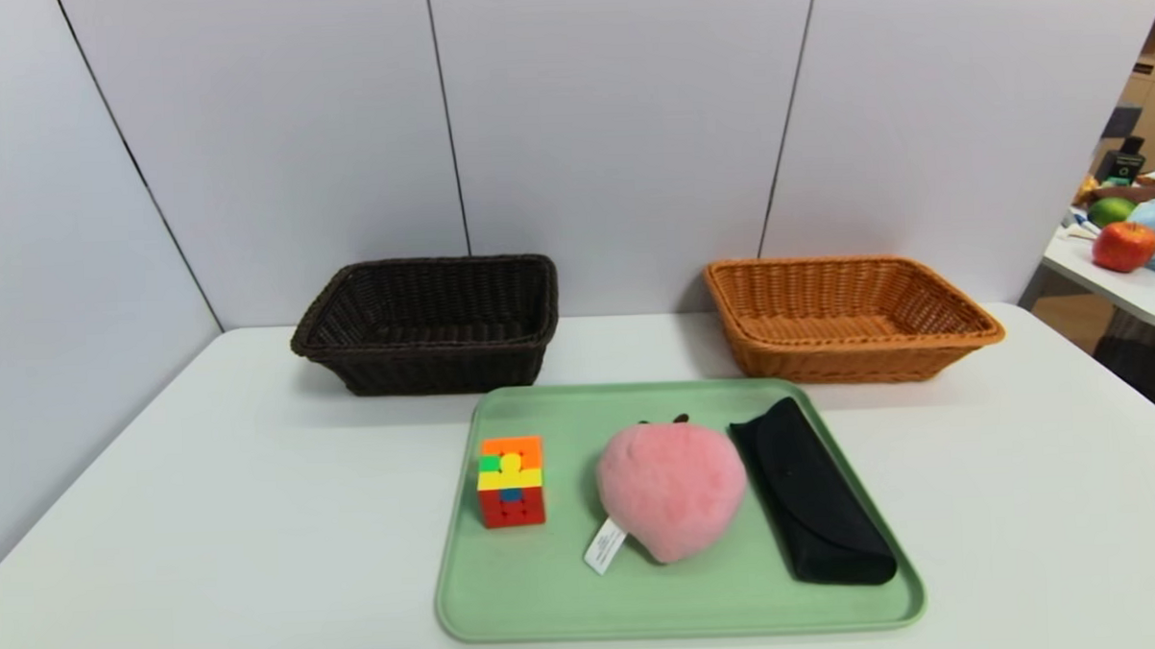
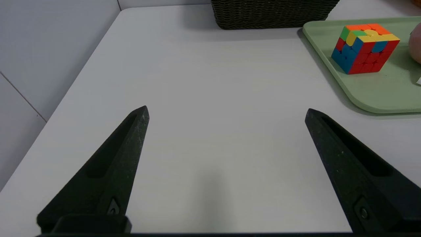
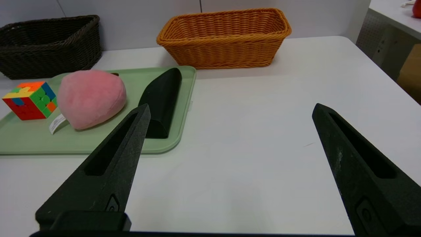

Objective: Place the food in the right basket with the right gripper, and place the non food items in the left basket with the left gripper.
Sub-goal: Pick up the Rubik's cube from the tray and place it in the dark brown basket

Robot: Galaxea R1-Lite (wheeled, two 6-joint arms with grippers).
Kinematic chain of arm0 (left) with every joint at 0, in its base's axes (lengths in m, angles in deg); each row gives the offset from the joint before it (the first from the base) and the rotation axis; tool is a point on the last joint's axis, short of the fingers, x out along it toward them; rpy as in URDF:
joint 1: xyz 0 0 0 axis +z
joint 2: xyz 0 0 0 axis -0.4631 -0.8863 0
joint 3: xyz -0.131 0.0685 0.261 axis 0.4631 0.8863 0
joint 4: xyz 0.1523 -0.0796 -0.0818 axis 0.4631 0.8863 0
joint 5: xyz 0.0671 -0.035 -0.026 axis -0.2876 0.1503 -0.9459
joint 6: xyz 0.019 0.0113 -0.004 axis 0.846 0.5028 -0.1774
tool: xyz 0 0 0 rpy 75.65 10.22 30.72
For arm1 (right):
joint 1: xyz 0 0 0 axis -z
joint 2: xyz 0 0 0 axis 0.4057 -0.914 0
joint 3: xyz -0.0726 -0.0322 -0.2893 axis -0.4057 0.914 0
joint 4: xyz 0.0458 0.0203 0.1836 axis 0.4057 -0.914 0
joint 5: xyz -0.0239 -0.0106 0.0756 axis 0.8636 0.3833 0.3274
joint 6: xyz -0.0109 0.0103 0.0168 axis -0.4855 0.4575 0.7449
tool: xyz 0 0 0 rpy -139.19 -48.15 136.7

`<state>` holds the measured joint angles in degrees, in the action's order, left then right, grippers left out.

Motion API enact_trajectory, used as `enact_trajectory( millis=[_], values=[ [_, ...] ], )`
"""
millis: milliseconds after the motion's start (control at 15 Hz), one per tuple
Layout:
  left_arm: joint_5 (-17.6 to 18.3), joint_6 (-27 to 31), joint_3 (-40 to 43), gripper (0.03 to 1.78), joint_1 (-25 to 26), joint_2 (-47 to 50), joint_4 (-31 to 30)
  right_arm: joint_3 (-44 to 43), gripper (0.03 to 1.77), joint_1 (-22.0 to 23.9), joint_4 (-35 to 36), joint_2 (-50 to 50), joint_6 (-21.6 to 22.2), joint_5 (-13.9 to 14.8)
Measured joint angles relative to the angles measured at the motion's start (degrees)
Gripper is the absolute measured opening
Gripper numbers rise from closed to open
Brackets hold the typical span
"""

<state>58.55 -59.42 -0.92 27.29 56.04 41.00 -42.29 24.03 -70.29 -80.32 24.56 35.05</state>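
Observation:
A green tray (image 1: 548,594) lies in the middle of the white table. On it, from left to right, are a colourful puzzle cube (image 1: 511,481), a pink plush peach (image 1: 672,489) and a black case (image 1: 812,492). Behind the tray stand a dark brown basket (image 1: 429,322) on the left and an orange basket (image 1: 846,317) on the right; nothing shows inside either. My left gripper (image 2: 227,112) hovers open over bare table, left of the cube (image 2: 364,47). Open too, my right gripper (image 3: 231,110) hangs over bare table to the right of the case (image 3: 161,100) and peach (image 3: 90,98). Neither arm shows in the head view.
Grey wall panels close off the back and left of the table. A second table (image 1: 1129,291) at the far right carries an apple, a green fruit and other clutter. Bare table lies on both sides of the tray.

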Motion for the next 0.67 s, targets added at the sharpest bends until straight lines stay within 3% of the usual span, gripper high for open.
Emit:
enact_trajectory(
  millis=[667],
  values=[
    [0.79,-2.24,-17.94,1.69,-0.94,-36.11,1.62,-11.59,1.7,0.0,-3.64,-31.29,-4.02,-1.1]
  ],
)
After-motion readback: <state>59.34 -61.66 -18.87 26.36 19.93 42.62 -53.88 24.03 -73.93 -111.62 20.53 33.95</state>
